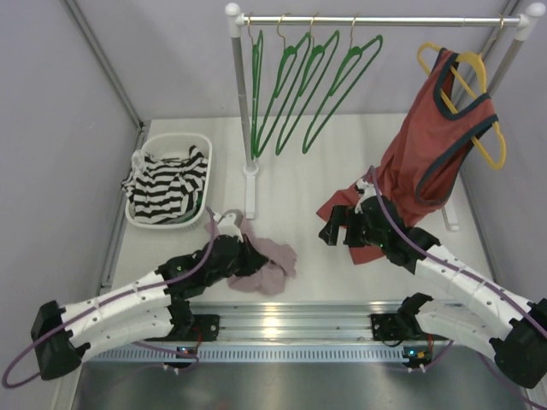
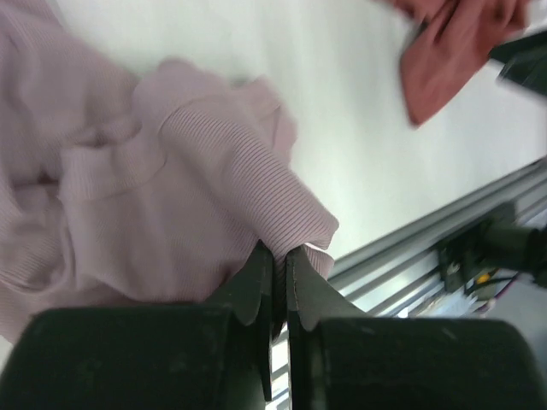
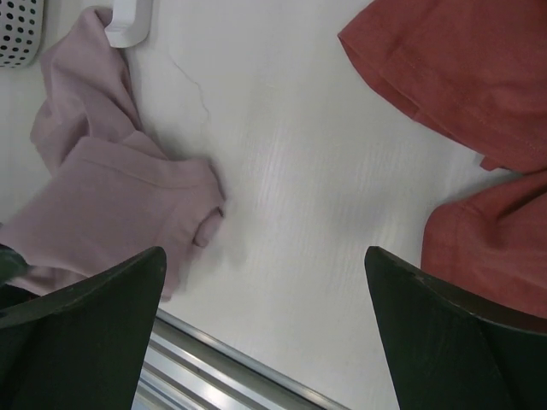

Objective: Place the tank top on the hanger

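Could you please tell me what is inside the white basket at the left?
A black-and-white striped garment fills the basket, spilling over its left rim. Some dark green cloth shows beneath it.

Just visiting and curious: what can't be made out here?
Top view: the left arm covers part of the pink top.
Left wrist view: its blurred outline runs past the edges.
Right wrist view: the red top runs off the right edge.
Top view: striped clothing hides most of the inside of the basket.
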`<state>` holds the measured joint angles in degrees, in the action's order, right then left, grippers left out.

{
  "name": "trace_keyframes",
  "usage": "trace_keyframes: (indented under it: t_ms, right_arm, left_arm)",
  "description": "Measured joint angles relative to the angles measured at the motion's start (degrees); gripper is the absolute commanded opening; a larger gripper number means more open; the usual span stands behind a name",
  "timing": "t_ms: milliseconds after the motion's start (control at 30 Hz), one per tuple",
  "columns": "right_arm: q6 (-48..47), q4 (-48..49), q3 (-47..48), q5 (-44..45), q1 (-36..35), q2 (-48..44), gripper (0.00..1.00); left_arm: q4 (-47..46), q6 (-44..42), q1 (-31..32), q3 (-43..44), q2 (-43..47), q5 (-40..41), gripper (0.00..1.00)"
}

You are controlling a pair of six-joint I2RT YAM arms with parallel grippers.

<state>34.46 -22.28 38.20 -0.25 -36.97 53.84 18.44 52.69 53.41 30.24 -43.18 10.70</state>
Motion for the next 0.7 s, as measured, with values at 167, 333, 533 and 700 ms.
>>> trace_keyframes:
  t_ms: [167,333,533,700]
  right_arm:
    - [1.9,2.1,-3.8,-1.7,-0.1,0.2,1.0]
    - [3.8,4.5,-5.8,-2.7,-2.0,1.9,0.97]
    - [5.9,7.9,-6.0,-2.8,-5.3,7.5,0.85]
    - [7.9,9.4,-6.0,-2.5,-6.4,12.7,0.77]
  left_arm:
    - [-1.9,6.0,13.4,-3.7,-7.2,4.9,0.06]
    - [-2.6,9.0,17.6,-3.7,-10.2,6.8,0.45]
    - [1.3,8.5,17.9,-2.8,-6.7,10.4,0.57]
    - [5.9,8.1,17.9,1.8,-5.1,15.2,0.57]
